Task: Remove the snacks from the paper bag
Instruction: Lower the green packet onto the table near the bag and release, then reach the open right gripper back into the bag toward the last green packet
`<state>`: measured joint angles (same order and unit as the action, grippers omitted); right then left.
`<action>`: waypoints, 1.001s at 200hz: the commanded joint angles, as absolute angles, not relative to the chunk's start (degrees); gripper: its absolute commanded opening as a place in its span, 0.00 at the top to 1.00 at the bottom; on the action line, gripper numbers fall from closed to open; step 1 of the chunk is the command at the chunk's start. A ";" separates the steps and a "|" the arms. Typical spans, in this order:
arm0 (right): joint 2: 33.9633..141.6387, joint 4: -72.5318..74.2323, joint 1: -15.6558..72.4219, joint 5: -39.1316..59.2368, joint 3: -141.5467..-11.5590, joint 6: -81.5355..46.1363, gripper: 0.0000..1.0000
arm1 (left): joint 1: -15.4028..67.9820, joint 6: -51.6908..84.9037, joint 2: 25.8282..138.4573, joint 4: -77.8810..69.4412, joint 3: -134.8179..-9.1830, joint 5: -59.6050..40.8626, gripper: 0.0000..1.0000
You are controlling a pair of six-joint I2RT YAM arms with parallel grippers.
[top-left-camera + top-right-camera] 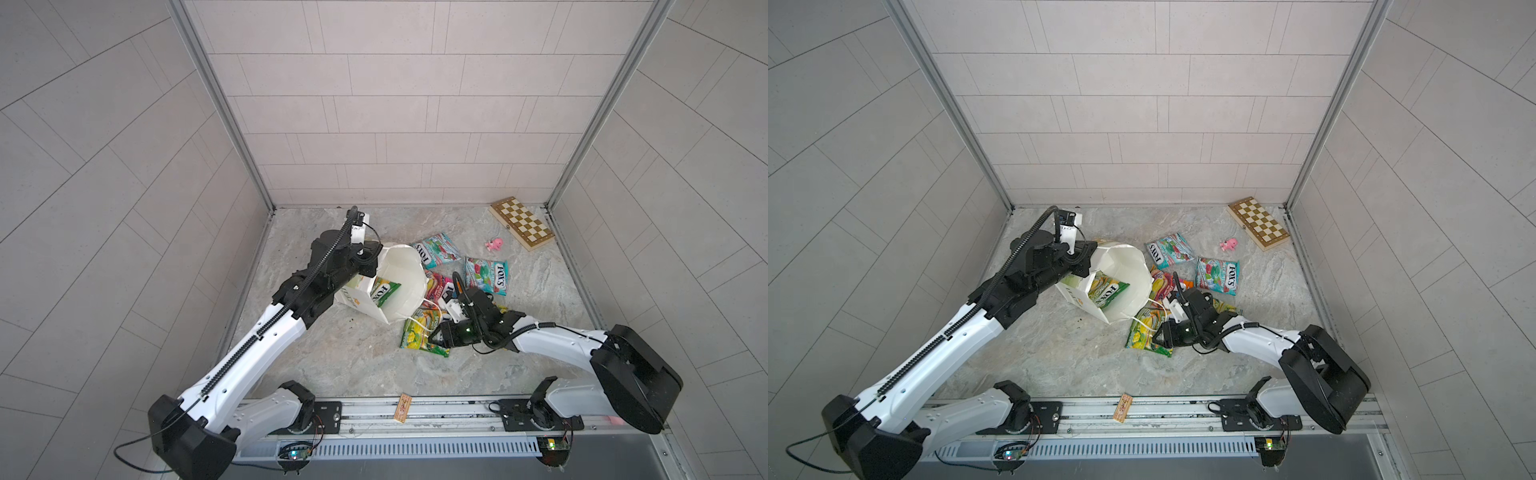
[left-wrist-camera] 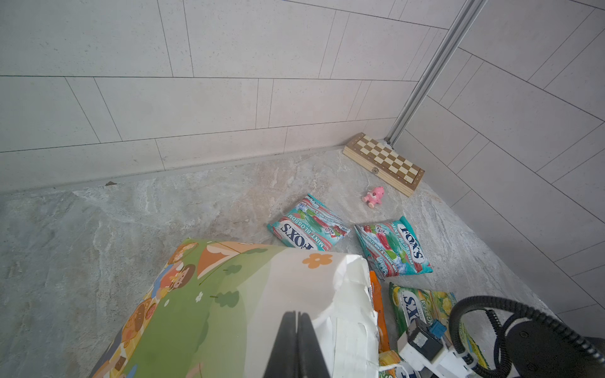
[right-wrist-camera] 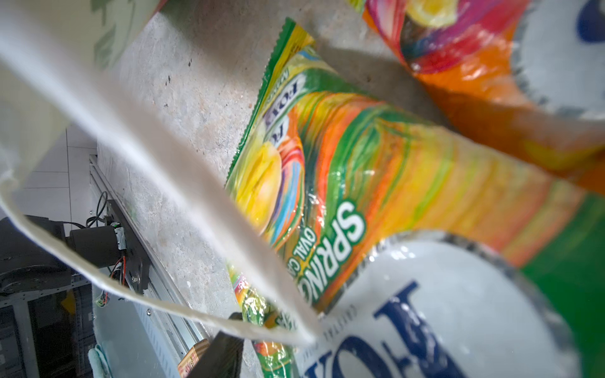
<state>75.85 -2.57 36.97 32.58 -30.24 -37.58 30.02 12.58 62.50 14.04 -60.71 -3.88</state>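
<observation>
The white paper bag (image 1: 405,270) lies tipped with its mouth gaping and a glossy green packet (image 1: 384,291) inside. The left gripper (image 2: 297,315), fingers pressed together, clamps its wall. The green printed side shows plainly only in the left wrist view. A crinkled teal-red packet (image 1: 436,253) lies at the bag's 2 o'clock and a second teal-red packet (image 1: 486,276) at 3. An orange-pink packet (image 1: 434,286) is half hidden. The yellow-green packet (image 1: 415,344) lies at 5 o'clock under the right gripper (image 1: 435,337). Whether its jaws are apart cannot be told, as they are blurred and cut off.
</observation>
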 commanded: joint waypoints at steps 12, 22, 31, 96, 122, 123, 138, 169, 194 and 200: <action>69.79 -11.80 37.27 26.06 -33.75 -33.70 0.41 | 30.06 12.11 61.88 14.50 -61.47 -3.99 1.00; 67.95 -14.62 37.24 24.51 -34.50 -32.48 0.40 | 30.08 12.04 61.78 14.50 -61.46 -4.00 1.00; 66.29 -17.31 37.26 22.92 -35.08 -31.47 0.39 | 30.06 12.13 61.74 14.51 -61.48 -4.15 1.00; 50.28 -23.03 37.20 7.90 -33.85 -31.67 0.36 | 30.13 12.34 61.62 14.50 -61.49 -5.37 1.00; 46.04 -23.41 37.24 7.00 -34.83 -31.94 0.35 | 30.11 12.08 61.59 14.41 -61.53 -6.94 1.00; 46.05 -23.40 37.21 7.10 -34.95 -31.97 0.35 | 30.13 12.06 61.60 14.41 -61.53 -7.03 1.00; 47.33 -22.93 37.24 10.00 -37.03 -31.95 0.35 | 30.13 11.79 61.52 14.34 -61.59 -8.16 1.00; 52.99 -17.59 37.66 17.22 -39.45 -34.06 0.40 | 30.11 10.68 61.17 14.07 -61.29 -10.81 1.00; 57.32 -12.81 40.30 17.70 -41.61 -35.49 0.41 | 30.07 10.20 60.94 13.97 -61.13 -11.53 1.00; 58.36 -11.94 41.10 17.66 -42.31 -35.59 0.41 | 30.06 10.21 60.92 13.90 -61.10 -11.83 1.00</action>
<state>55.72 -17.26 38.68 15.79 -39.55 -33.78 30.02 11.49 62.28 14.04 -60.71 -10.17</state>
